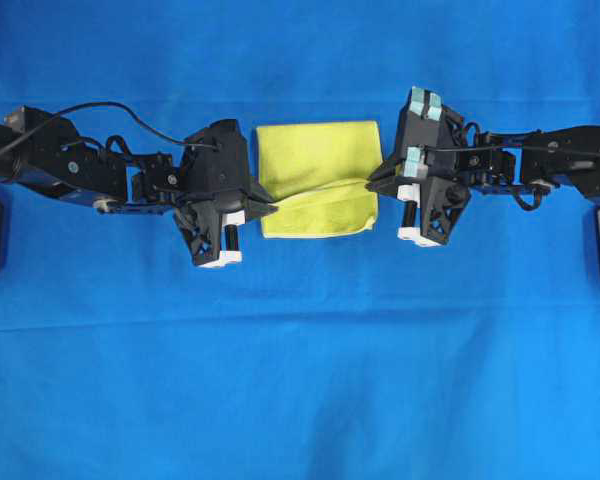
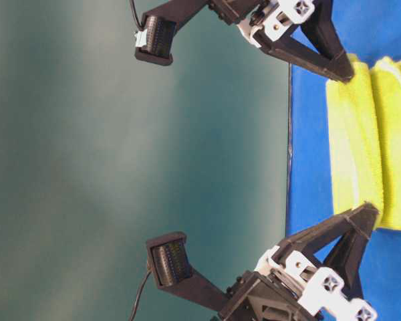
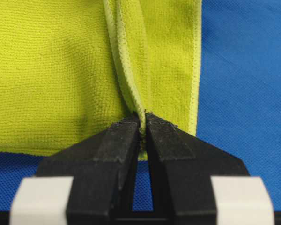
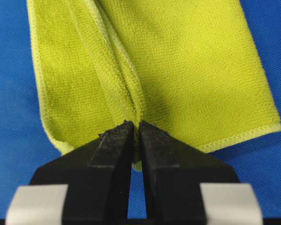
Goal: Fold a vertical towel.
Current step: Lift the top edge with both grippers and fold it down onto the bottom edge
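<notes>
The yellow-green towel (image 1: pixel 317 160) lies between both grippers on the blue cloth, partly folded, with a raised fold edge running across it. My left gripper (image 1: pixel 272 208) is shut on the towel's left edge; in the left wrist view the hemmed fold (image 3: pixel 131 70) is pinched between the fingertips at my left gripper (image 3: pixel 143 118). My right gripper (image 1: pixel 373 181) is shut on the towel's right edge; in the right wrist view the fold (image 4: pixel 126 89) runs into my right gripper (image 4: pixel 136 125). The towel also shows in the table-level view (image 2: pixel 371 140).
A large blue cloth (image 1: pixel 300 360) covers the whole table under the towel. Both arms reach in from the left and right sides at the height of the towel.
</notes>
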Available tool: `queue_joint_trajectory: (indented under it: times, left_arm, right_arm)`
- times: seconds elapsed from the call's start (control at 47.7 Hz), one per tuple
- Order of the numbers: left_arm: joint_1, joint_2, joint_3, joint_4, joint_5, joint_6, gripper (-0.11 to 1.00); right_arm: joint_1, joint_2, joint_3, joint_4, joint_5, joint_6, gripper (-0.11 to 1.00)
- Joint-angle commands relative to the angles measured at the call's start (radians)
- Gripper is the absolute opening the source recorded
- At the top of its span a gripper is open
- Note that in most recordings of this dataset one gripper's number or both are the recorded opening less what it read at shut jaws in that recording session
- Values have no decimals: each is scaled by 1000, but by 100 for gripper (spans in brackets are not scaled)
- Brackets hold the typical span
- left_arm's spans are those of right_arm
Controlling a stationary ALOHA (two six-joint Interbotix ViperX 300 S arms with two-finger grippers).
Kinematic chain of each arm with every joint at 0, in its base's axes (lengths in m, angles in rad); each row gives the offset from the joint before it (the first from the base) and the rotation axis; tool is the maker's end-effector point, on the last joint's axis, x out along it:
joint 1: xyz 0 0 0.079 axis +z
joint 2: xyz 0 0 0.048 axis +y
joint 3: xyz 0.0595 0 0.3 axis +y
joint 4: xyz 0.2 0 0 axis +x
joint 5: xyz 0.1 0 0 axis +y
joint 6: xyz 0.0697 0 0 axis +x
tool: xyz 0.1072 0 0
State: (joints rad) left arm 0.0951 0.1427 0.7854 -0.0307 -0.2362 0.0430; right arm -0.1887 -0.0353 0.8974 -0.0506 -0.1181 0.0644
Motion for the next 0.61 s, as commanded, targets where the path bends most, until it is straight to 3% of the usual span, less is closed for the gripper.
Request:
queue_joint_trajectory:
  times: [0.0,0.126,0.189,0.231,0.378,0.587]
  left_arm:
    - [-8,-15,-12,-2,-5,0,9]
    - [-26,-23,-6,0,0,-2,41]
    - [-37,-25,-3,-2,-3,-3,58]
    - [-44,-25,-2,-2,-3,-5,62]
    - [-86,-28,2,-2,-2,-25,57]
    - [-100,-81,8,-2,29,-25,57]
  right_arm:
    - [17,-11,-15,5,-3,2,12]
    - [41,-11,-15,5,-2,2,50]
    - [57,-11,-14,5,2,3,63]
    - [67,-11,-14,5,6,5,62]
    - [114,-11,-17,5,23,5,51]
    - [133,-38,-37,5,77,6,52]
